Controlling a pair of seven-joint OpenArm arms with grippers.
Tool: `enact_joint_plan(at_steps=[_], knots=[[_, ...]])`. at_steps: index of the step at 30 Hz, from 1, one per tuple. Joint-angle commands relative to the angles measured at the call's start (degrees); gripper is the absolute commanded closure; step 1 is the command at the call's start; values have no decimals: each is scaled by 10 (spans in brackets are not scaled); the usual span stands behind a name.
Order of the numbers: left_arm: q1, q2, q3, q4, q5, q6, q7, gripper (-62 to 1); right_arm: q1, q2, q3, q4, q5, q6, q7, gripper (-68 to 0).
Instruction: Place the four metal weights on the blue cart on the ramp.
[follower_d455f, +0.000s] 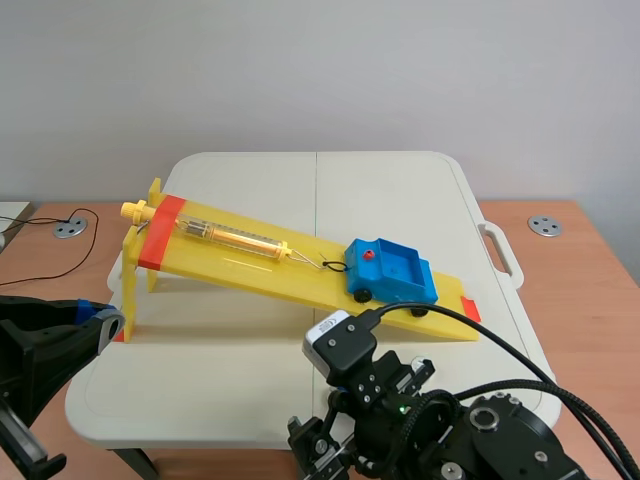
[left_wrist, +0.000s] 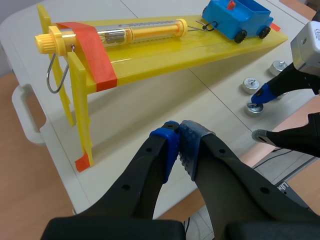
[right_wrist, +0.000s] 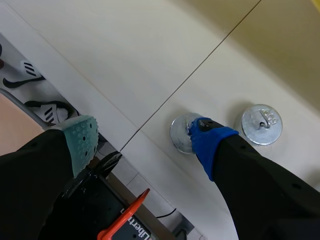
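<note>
The table (follower_d455f: 200, 380) carries the ramp (follower_d455f: 250, 262), its length sloping from the raised left end down to the right. The cart (follower_d455f: 392, 270) sits near the low end, hooked end uphill. Only the wrist views show weights (left_wrist: 250, 84), on the table beside the ramp. The right jaws gape, one fingertip (right_wrist: 205, 132) on a weight. The left jaws are closed, empty.

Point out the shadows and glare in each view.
Scene view: even light, with only a faint shadow under the ramp on the table. Left wrist view: a soft shadow beneath the ramp and a highlight along the spring scale. Right wrist view: the hooked weight and the nearer weight both gleam.
</note>
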Motion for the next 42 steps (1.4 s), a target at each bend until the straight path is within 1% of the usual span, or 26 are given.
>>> enact_joint_plan(at_steps=[1, 6, 10, 14, 16, 20, 24, 30, 33, 36, 42], knots=[[-5, 1, -9, 39, -45, -21, -58, -36, 45, -11, 0, 20, 11, -22, 85, -392], [-5, 1, -9, 39, -45, -21, -58, -36, 59, -11, 0, -2, 11, -25, 94, -391], [-5, 1, -9, 39, -45, -21, -58, -36, 70, -11, 0, -19, 11, -25, 94, -296], [-5, 1, -9, 39, -45, -21, -58, -36, 70, -11, 0, -19, 11, -25, 93, -221], [-5, 1, -9, 39, -45, -21, -58, -36, 70, -11, 0, -19, 11, -25, 85, -163], [-5, 1, -9, 39, -45, -21, -58, -36, 70, -11, 0, -19, 11, -26, 70, -98], [-5, 1, -9, 39, -45, -21, -58, -36, 70, -11, 0, -19, 11, -30, 52, -5], [-5, 1, -9, 39, -45, -21, -58, -36, 70, -11, 0, -19, 12, -32, 51, -6], [-5, 1, -9, 39, -45, -21, -58, -36, 68, -6, 1, -4, 16, -31, 49, -6], [-5, 1, -9, 39, -45, -21, -58, -36, 58, 6, 1, 40, 31, -31, 37, -6], [-12, 1, -9, 39, -45, -21, -57, -36, 10, 41, 3, 144, 55, -31, 20, -6]])
